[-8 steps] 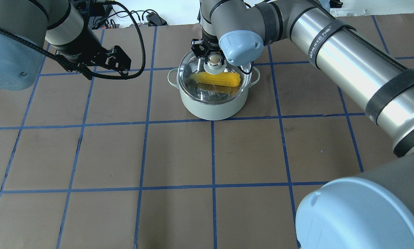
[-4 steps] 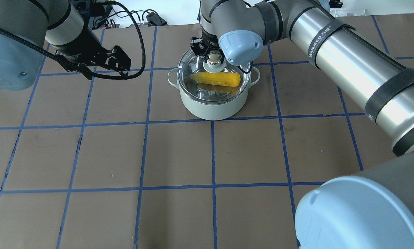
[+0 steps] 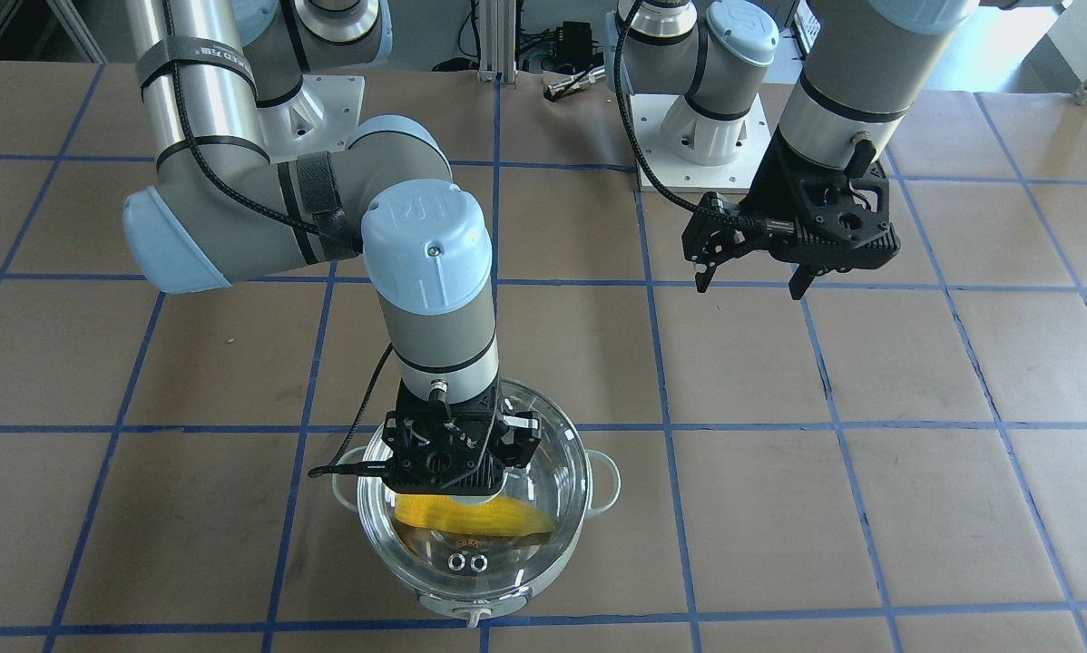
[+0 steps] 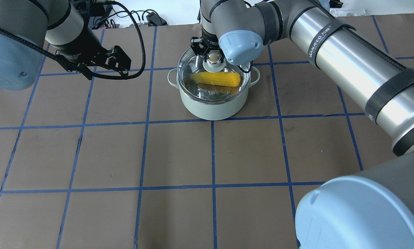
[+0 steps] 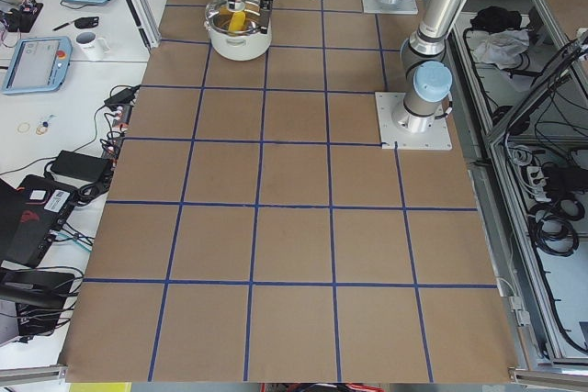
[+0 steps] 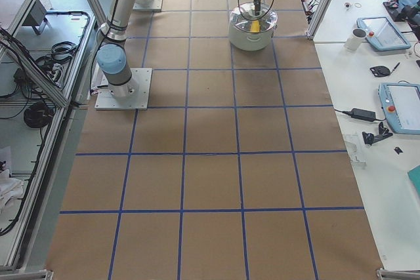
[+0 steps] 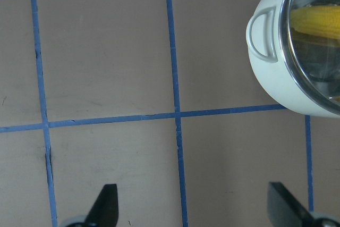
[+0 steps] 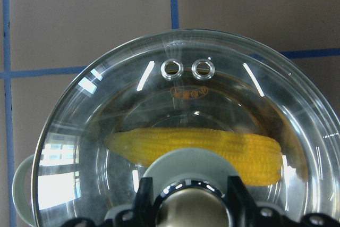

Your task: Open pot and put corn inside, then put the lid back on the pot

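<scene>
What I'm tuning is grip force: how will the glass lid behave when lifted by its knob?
Probably stiff yet breakable: the lid is clear glass. The knob looks rounded and glossy, so a grip may slip. Held by that one central point, the wide dome could tilt.

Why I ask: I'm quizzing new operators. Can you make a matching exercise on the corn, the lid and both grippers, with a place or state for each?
Things:
1. corn
2. lid
3. left gripper
4. right gripper

Places or states:
A. closed around the knob
B. open, over bare table
C. inside the pot
D. seated on the pot

Pairs: 1-C, 2-D, 3-B, 4-A.
</scene>
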### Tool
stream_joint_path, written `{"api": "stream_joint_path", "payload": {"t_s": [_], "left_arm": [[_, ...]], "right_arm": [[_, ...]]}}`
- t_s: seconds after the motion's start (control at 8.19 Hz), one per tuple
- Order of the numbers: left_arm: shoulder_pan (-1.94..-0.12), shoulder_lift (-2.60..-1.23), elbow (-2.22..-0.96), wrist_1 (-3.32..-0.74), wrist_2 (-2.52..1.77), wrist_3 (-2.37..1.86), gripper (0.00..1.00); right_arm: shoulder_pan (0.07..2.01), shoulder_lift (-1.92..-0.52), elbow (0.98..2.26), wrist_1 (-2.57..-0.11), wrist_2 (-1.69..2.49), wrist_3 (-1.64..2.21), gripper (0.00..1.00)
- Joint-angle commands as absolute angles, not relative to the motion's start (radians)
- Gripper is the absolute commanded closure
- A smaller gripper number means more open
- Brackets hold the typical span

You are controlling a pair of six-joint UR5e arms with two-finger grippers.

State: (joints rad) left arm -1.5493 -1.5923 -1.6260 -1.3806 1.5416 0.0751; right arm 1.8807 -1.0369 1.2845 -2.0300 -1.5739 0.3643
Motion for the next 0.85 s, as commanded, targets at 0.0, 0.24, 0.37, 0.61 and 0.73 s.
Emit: {"api": "stream_joint_path", "payload": {"t_s": [0.0,0.24,0.37,0.61,0.73], "left_arm": [[-1.549,-1.592,-1.626,-1.381,1.542,0.075,0.00],[-1.549,-1.592,-1.626,-1.381,1.542,0.075,0.00],[-1.549,-1.592,-1.626,-1.381,1.542,0.075,0.00],[-1.549,-1.592,-1.626,-1.381,1.542,0.075,0.00],[-1.549,-1.594,-1.626,-1.381,1.542,0.075,0.00]], "right_arm": [[1.881,-1.035,1.287,-2.029,-1.574,0.370,0.76],[1.881,-1.037,1.287,-2.029,-1.574,0.362,0.76],[1.881,-1.035,1.287,-2.029,-1.574,0.365,0.76],[1.881,-1.034,1.287,-2.029,-1.572,0.368,0.76],[1.881,-1.034,1.287,-2.029,-1.572,0.367,0.76]]}}
